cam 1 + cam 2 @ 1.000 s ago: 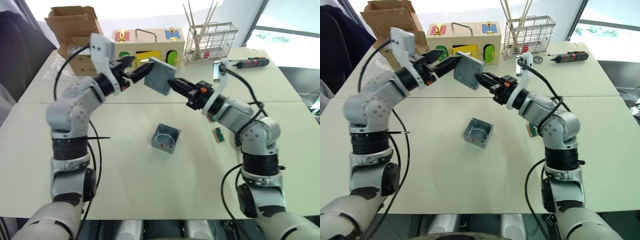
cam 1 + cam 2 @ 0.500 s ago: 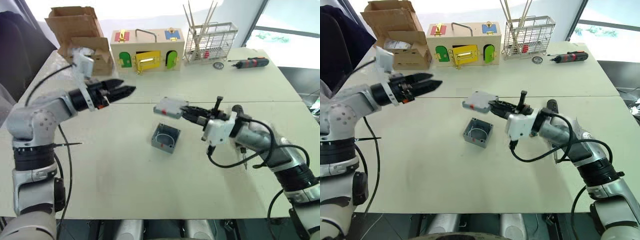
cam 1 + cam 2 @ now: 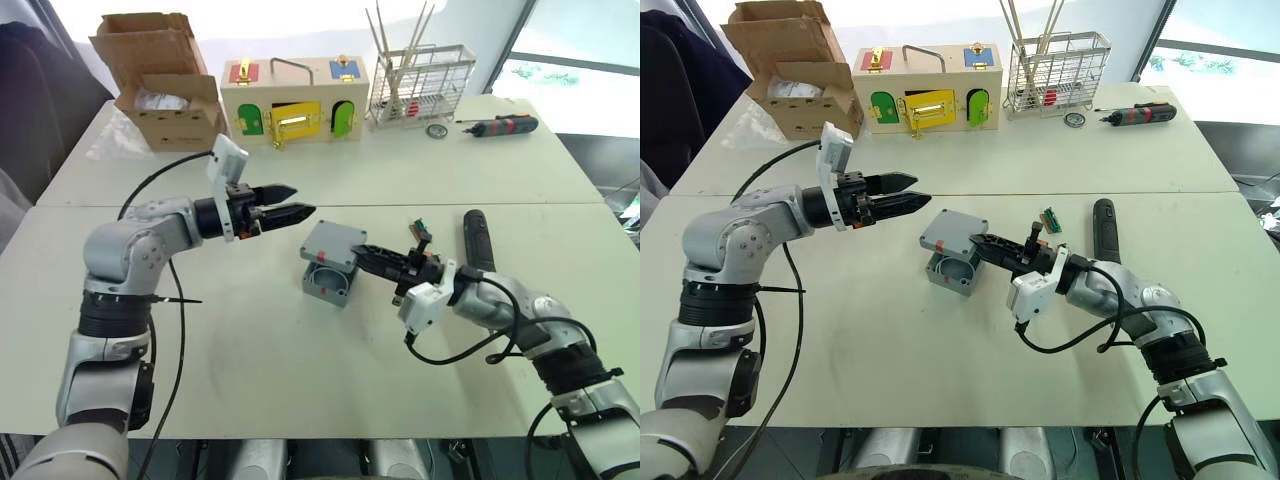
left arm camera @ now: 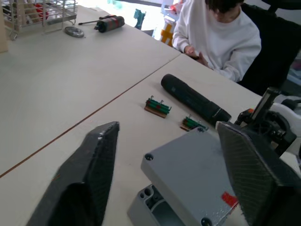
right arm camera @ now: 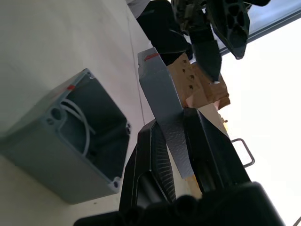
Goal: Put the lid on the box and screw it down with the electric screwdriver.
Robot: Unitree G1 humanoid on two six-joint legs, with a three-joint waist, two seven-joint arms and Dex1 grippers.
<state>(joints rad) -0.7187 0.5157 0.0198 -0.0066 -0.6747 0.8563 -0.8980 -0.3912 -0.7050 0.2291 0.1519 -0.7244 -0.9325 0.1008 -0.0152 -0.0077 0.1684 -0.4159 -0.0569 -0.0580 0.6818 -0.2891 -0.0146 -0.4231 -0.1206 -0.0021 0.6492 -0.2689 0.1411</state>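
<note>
near the centre of the head view, the right gripper [image 3: 978, 243] had come down from the handover height with its fingers clamped on one edge of the lid [image 3: 953, 231], now tilted just above the open box [image 3: 951, 270] rather than seated. the left gripper [image 3: 908, 202], upper left of centre, had let go and hovered with fingers apart. seating looked next. the electric screwdriver [image 3: 1103, 228] lay untouched at upper right.

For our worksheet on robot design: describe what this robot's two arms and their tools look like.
Both arms are rounded silver-grey segments joined by black joints, with loose black cables along them. Each wrist carries a white bracket. The left tool and right tool each end in two tapered black fingers with a textured inner face.
</note>
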